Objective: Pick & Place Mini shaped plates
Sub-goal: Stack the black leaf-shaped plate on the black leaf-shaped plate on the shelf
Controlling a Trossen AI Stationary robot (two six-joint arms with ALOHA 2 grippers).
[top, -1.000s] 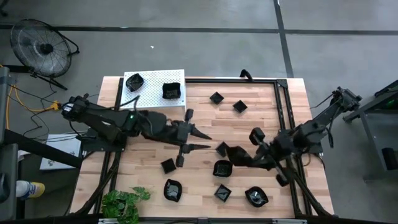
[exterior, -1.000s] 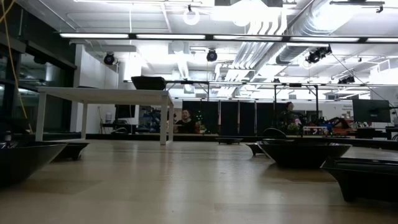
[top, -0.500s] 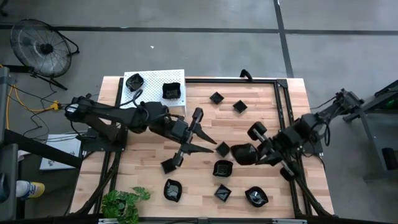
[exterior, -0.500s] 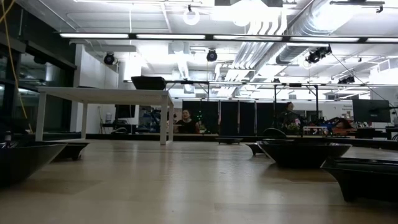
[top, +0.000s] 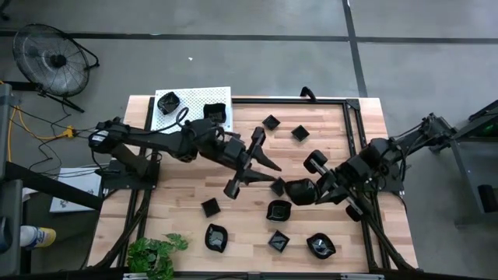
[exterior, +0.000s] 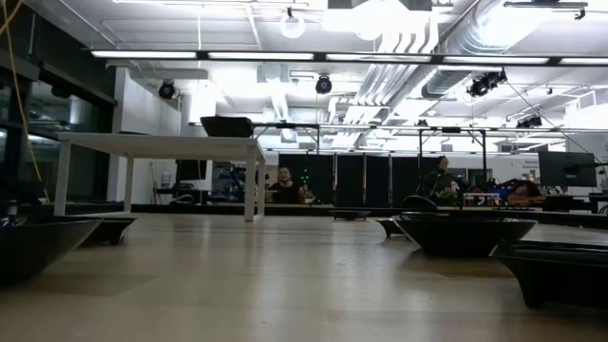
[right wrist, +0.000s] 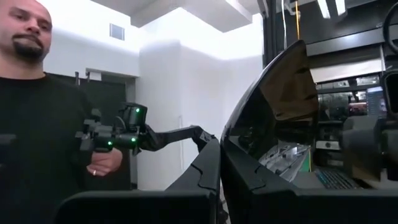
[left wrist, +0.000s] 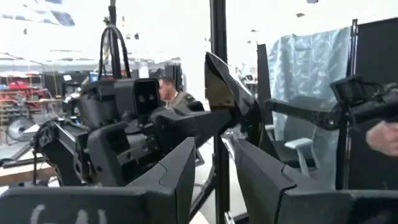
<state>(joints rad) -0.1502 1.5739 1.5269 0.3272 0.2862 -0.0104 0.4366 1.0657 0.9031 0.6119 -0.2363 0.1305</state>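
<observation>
Facing the left tool, plate in right tool.

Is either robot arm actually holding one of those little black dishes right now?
Yes. The right gripper is shut on the rim of a black dish, holding it above the table. The left gripper holds nothing.

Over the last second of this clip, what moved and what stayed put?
The left pincer swung from table centre toward the right arm, fingers apart. The right pincer, shut on a black plate, held it nearly still. The plates on the white shelf and those lying on the table stayed put.
</observation>
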